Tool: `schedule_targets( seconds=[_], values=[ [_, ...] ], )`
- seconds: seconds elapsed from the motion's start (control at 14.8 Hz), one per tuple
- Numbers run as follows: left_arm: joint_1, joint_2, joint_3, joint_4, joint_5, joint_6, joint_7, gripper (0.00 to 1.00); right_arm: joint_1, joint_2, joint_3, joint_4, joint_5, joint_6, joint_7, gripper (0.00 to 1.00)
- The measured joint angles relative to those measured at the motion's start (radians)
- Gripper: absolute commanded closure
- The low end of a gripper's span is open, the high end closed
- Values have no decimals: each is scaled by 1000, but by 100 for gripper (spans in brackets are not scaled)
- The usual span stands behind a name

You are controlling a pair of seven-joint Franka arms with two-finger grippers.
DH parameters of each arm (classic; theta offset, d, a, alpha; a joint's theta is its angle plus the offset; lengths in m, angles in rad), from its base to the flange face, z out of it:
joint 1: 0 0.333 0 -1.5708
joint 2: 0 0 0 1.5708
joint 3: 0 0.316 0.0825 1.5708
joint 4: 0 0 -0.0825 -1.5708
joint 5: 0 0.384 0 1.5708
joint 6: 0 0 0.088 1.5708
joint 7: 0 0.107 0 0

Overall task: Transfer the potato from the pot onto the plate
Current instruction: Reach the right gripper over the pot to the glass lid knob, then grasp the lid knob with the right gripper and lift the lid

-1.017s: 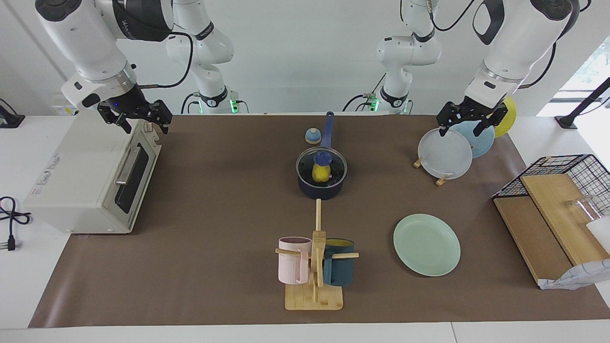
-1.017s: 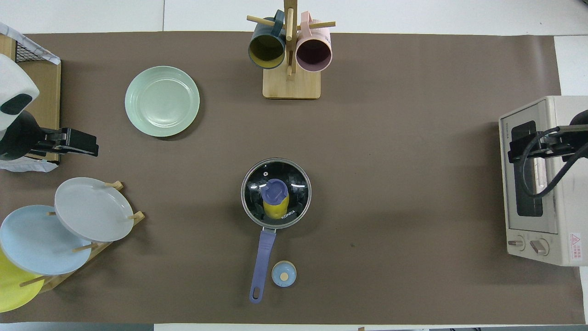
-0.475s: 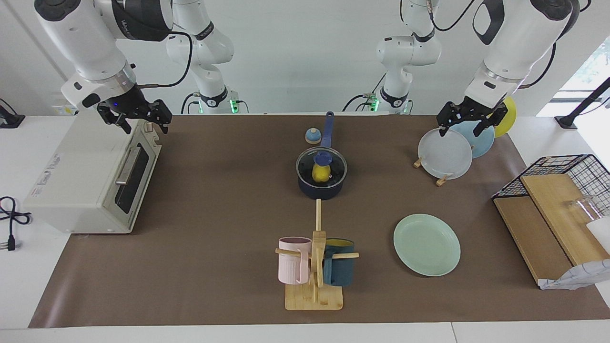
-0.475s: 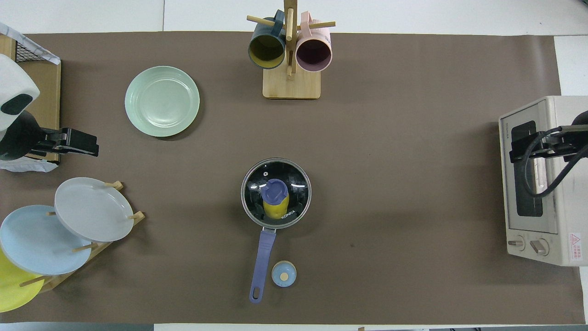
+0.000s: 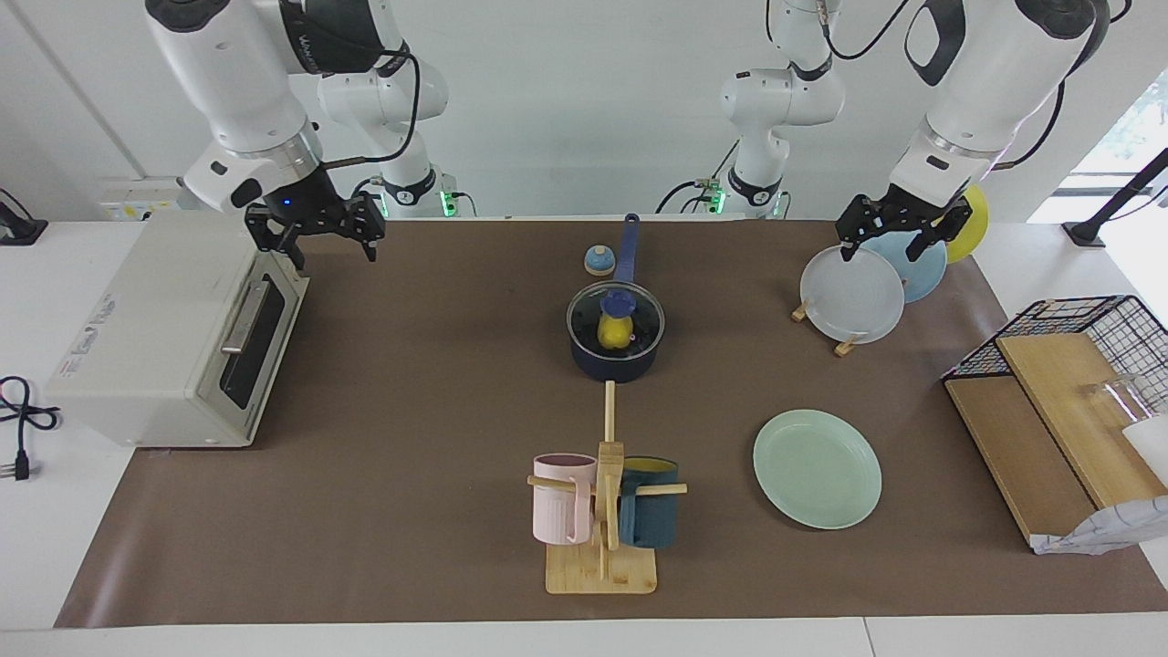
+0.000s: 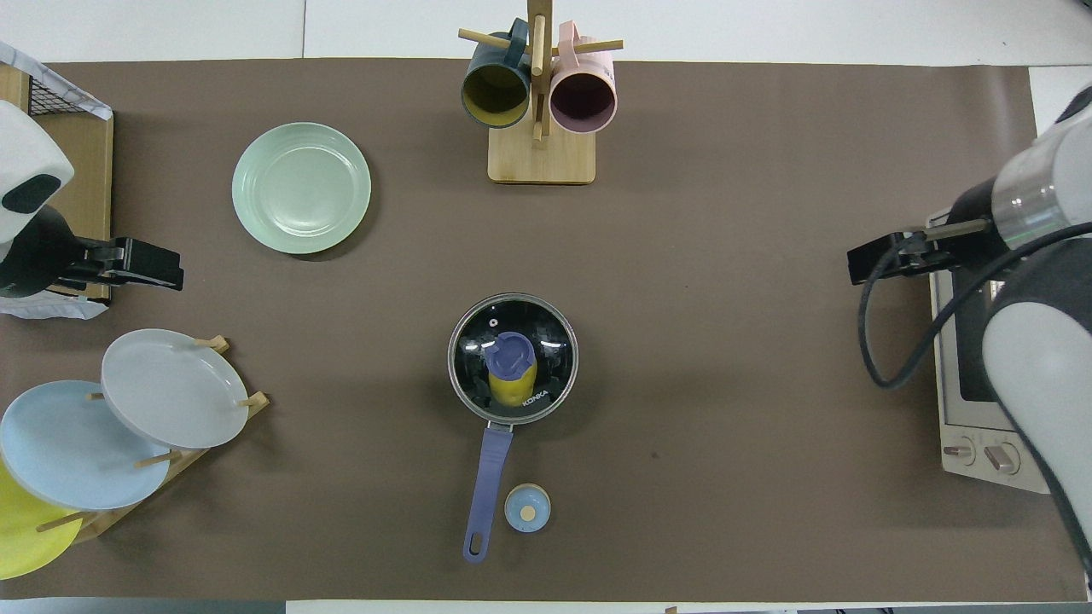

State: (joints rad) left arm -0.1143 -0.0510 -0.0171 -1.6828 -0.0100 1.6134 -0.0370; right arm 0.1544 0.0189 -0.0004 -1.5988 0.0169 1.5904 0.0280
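Since a second ago, only my right gripper (image 5: pixel 317 239) has moved: it has swung off the toaster oven (image 5: pixel 173 338) toward the middle of the tabletop (image 5: pixel 411 383) and now hangs over the brown mat beside the oven's front corner, jaws wide and empty. My left gripper (image 5: pixel 903 234) has stayed over the plate rack (image 5: pixel 853 292), jaws wide. I see the potato (image 5: pixel 615 332) unmoved in the pot (image 5: pixel 617 351) under its glass lid (image 6: pixel 513 358). I see the plate (image 5: pixel 818 468) bare, well apart from the pot, farther from the robots.
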Motion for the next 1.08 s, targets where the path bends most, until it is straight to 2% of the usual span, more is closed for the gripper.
schedule_targets(
  seconds=[0.27, 0.61, 0.81, 1.08],
  values=[
    [0, 0, 0, 0, 0, 0, 0, 0, 227, 97, 7, 86, 2, 29, 258, 0],
    [0, 0, 0, 0, 0, 0, 0, 0, 436, 233, 7, 79, 1, 223, 481, 0],
    [0, 0, 0, 0, 0, 0, 0, 0, 517, 290, 6, 66, 0, 281, 558, 0],
    [0, 0, 0, 0, 0, 5, 0, 0, 578, 312, 4, 18, -48, 335, 580, 0]
  ],
)
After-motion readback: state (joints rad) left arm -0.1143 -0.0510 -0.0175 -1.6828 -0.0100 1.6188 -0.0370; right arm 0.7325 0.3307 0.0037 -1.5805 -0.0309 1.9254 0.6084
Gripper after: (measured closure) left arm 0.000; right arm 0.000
